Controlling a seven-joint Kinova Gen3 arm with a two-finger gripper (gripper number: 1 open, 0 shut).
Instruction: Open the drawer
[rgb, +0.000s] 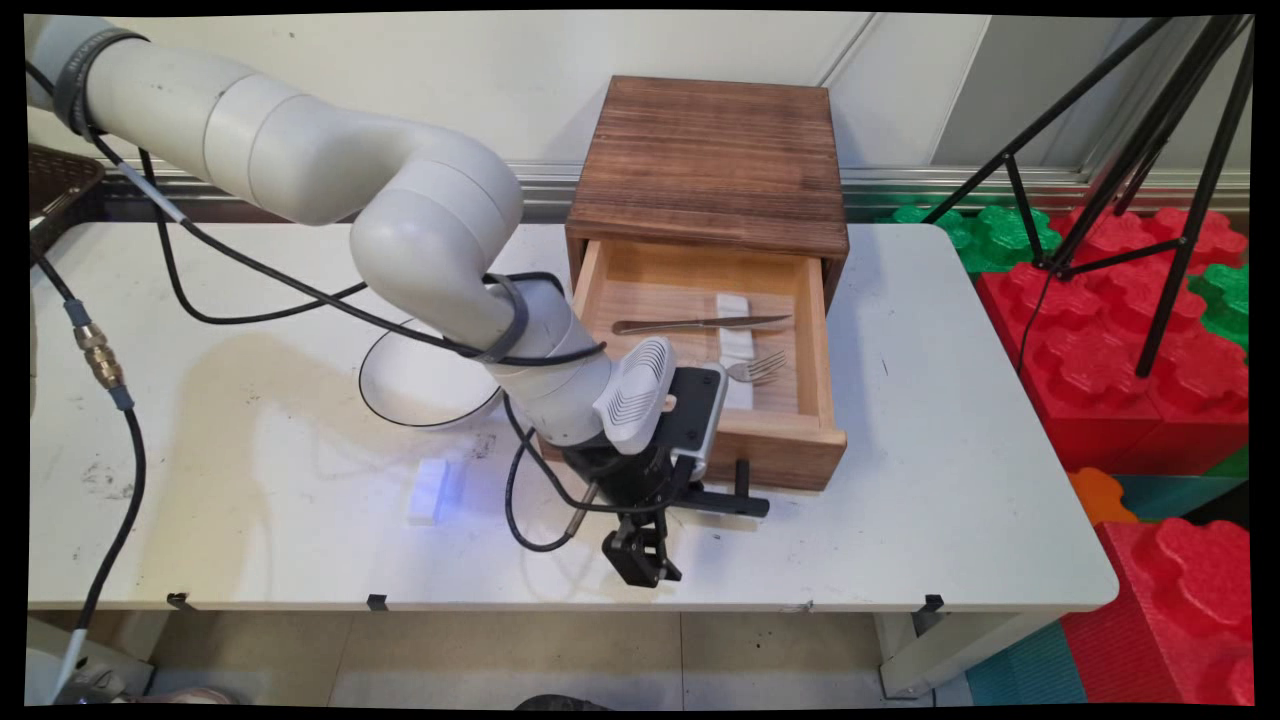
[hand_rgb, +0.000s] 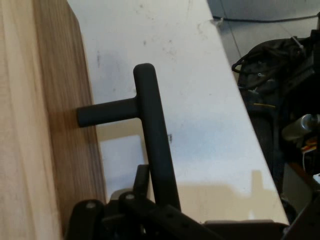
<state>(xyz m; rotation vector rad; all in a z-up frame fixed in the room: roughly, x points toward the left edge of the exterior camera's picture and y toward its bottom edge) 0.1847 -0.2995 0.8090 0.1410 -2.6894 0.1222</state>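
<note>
A dark wooden drawer box (rgb: 712, 160) stands at the back of the white table (rgb: 950, 400). Its light wood drawer (rgb: 812, 345) is pulled out toward the table's near side. Inside lie a table knife (rgb: 700, 324), a fork (rgb: 758, 369) and a white strip (rgb: 735, 335). My gripper (rgb: 640, 553) hangs low in front of the drawer, right at the left end of its black bar handle (rgb: 735, 500). In the hand view the handle (hand_rgb: 152, 135) runs down into the gripper's linkage (hand_rgb: 145, 217), with the drawer front (hand_rgb: 65, 125) to the left.
A small white block (rgb: 428, 490) lies on the table left of the gripper. Black cables (rgb: 420, 335) loop across the table under the arm. A dark basket (rgb: 55, 185) sits at the far left. Red and green foam blocks (rgb: 1150, 340) and a black tripod (rgb: 1150, 150) stand right of the table.
</note>
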